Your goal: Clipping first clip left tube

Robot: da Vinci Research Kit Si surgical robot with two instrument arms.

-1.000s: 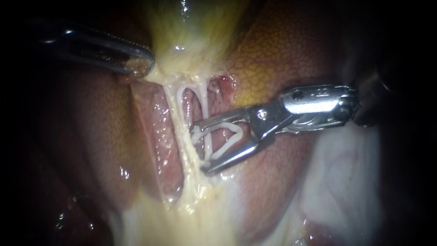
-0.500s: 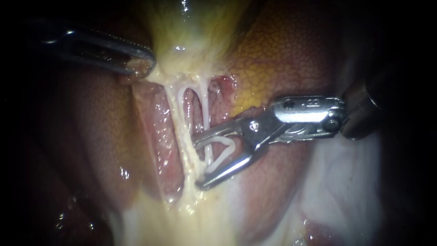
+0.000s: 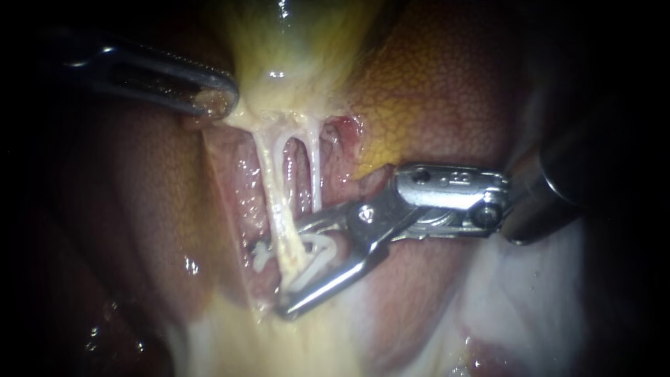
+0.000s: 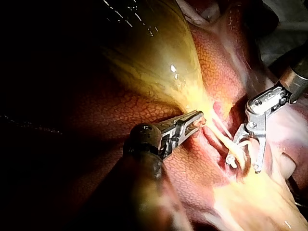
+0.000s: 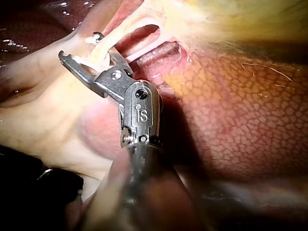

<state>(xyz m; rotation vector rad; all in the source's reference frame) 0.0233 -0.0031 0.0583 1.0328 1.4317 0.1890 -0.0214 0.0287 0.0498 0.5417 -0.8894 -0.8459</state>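
Clearly the right instrument [image 3: 287, 269], a slim steel shaft ending in two hinged silver jaws, had travelled leftward and lower across the tissue since half a second before. Its jaws stood spread in a wide V, carrying the open white plastic clip [image 3: 322, 253] with one leg along each jaw. Earlier the jaw tips stopped at the near side of the thicker cream-coloured left tube [image 3: 272, 181]. This time they straddled it low on its length, and the clip's hooked end poked out just beyond the tube's far side. The clip was not yet closed. The left tube ran stretched from the glossy yellow-green gallbladder [image 3: 293, 49] down into pale fatty tissue [image 3: 279, 342], beside the thin pale right tube [image 3: 315, 174], unmoved against the mottled reddish-brown liver [image 3: 447, 91]. The left instrument [image 3: 216, 101], a dark shaft with slotted metal jaws, kept its place, its jaws pinching the gallbladder's pale lower edge
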